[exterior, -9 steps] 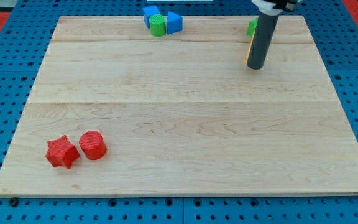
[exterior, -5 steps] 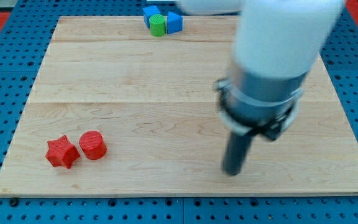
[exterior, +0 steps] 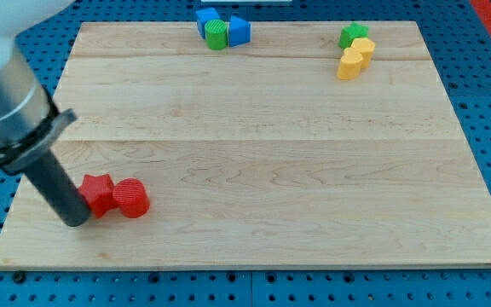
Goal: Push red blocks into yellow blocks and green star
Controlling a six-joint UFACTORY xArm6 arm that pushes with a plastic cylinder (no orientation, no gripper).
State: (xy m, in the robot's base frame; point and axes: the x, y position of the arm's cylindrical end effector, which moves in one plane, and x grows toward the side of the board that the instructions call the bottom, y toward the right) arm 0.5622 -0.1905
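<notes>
Camera view puts the wooden board (exterior: pixel 254 153) in front of you, and everything below is placed relative to it. Two red blocks sit near the board's bottom-left corner: a red star (exterior: pixel 98 194) and a red cylinder (exterior: pixel 131 198), touching, side by side. The pair's long axis runs left to right along the board's bottom edge; the cylinder stands upright with its round face up.

Near the board's top-right corner you have three blocks in a tight cluster: a green star (exterior: pixel 353 35) at the top and two yellow blocks (exterior: pixel 354 58) just below it, one touching the next, the string slanting down toward the view's left. Their exact shapes are hard to make out.

At the board's top edge, left of centre, sit two blue blocks (exterior: pixel 238 30) and one green cylinder (exterior: pixel 217 34), bunched together.

My tip (exterior: pixel 75 220) is down on the board at the red star's left side, touching or just short of it, you cannot tell which. The rod holds nothing; it has no jaws.
</notes>
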